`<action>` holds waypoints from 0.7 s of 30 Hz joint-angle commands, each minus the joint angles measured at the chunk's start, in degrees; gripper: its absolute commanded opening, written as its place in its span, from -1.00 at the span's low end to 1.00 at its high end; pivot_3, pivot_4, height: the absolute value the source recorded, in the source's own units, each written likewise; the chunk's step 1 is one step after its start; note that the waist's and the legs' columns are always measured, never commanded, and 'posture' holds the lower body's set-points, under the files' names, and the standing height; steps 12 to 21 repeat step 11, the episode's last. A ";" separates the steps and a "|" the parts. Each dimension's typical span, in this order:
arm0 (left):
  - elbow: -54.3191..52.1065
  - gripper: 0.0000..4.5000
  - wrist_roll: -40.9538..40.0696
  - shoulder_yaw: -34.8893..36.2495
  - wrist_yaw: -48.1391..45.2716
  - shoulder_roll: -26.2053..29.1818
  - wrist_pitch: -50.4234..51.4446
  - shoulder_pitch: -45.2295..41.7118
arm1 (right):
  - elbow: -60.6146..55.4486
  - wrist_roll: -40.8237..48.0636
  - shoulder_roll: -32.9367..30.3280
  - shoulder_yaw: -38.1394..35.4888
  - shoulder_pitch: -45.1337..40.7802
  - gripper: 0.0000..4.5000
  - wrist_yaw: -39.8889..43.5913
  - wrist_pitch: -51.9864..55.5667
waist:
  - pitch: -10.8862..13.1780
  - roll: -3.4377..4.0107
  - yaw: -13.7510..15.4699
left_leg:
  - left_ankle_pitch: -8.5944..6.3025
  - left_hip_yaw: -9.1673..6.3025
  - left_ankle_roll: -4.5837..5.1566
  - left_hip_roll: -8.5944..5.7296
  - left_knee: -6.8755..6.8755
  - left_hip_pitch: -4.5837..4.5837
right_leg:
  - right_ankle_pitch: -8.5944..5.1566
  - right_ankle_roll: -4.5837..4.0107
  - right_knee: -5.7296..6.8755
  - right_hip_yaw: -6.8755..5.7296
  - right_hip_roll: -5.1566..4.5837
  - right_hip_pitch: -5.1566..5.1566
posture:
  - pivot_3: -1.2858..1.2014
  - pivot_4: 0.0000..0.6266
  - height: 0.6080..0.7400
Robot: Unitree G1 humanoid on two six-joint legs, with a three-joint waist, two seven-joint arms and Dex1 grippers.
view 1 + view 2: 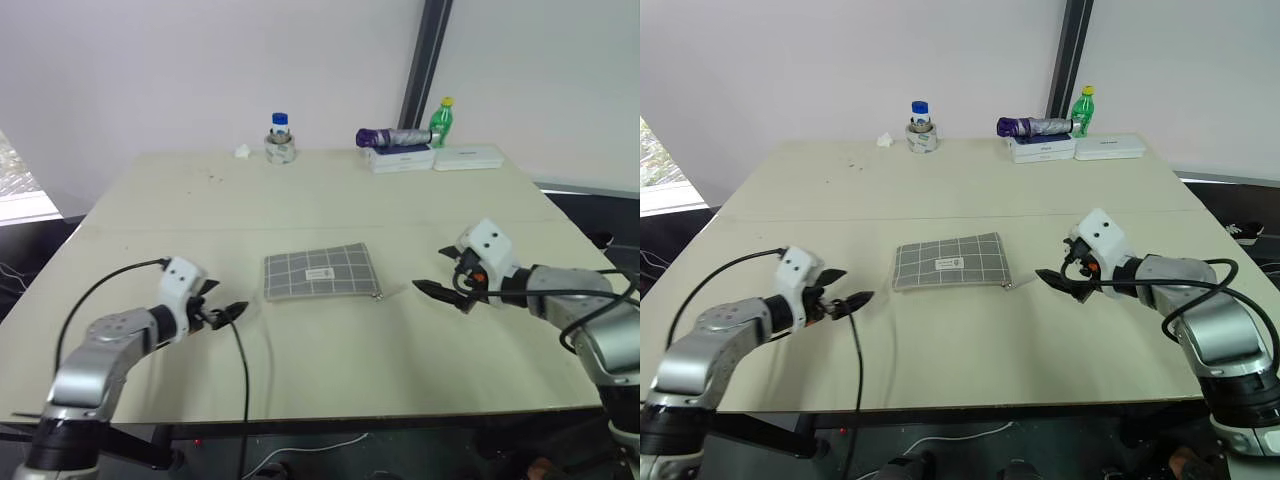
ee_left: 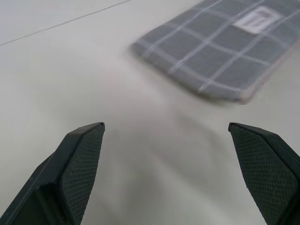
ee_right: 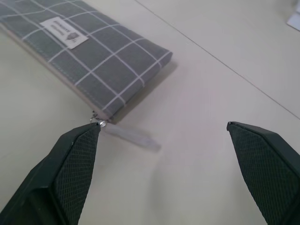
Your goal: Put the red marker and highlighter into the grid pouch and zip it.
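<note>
The grid pouch (image 1: 320, 271) lies flat in the middle of the table, grey with white lines and a small white label. Its clear zipper pull (image 3: 131, 136) sticks out at the right front corner. My left gripper (image 1: 228, 300) hovers open just left of the pouch, nothing between its fingers (image 2: 82, 159). To the right of the pouch my right gripper (image 1: 440, 275) is open and empty, pointing at the zipper pull, one fingertip (image 3: 77, 154) close beside it. The red marker and the highlighter are out of view.
Along the table's far edge stand a blue-capped bottle (image 1: 280, 138), a scrap of white paper (image 1: 242, 151), a purple folded umbrella (image 1: 393, 138) on white boxes (image 1: 468, 157), and a green bottle (image 1: 441, 122). A black cable (image 1: 240, 370) hangs from my left arm over the front edge.
</note>
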 commanded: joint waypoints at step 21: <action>-5.06 0.98 -4.92 12.82 1.71 0.75 -2.33 7.27 | 3.24 4.30 2.89 -6.87 4.57 1.00 4.04 -7.37 | 0.00 0.00 -0.07 | 0.00 0.01 0.00 0.02 -0.01 0.01 | 0.00 -0.01 -0.02 0.02 -0.02 0.00 | 0.03 -0.52 1.00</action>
